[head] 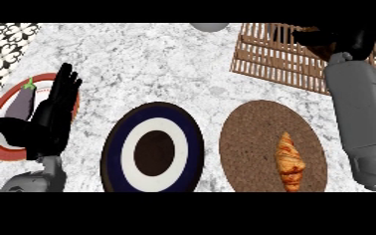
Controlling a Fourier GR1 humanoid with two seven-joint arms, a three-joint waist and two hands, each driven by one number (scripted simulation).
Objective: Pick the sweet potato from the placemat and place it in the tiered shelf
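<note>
1. The right forearm (354, 114) ran up the right edge of the frame, and the right hand (343, 39) showed as a dark shape at the upper right, over the tiered shelf (275, 62).
2. How far that hand was open, and whether it had hold of anything, could not be told, because it was only a black mass against the slats.
3. The tiered shelf, made of wooden slats, sat in the upper right of the frame on the pale marbled counter (147, 59).
4. A darker brown lump (283, 34) lay among the slats near the shelf's top edge, just left of the right hand. It looked like the sweet potato, but that could not be made out for certain, nor whether the hand touched it.
5. The round brown placemat (253, 139) lay at the lower right of the frame, below the shelf, with a croissant (290, 162) on its right half.
6. A plate (117, 154) with a dark blue rim, a white ring and a dark centre sat at the lower middle, just left of the placemat.
7. The left hand (51, 114) rested at the left of the frame, fingers straight and pointing up, holding nothing.
8. That hand partly covered a red-rimmed plate (15, 97) at the left edge, which carried an eggplant (22, 104).
9. A grey rounded object (209, 27) showed at the top middle of the frame, cut by the edge.
</note>
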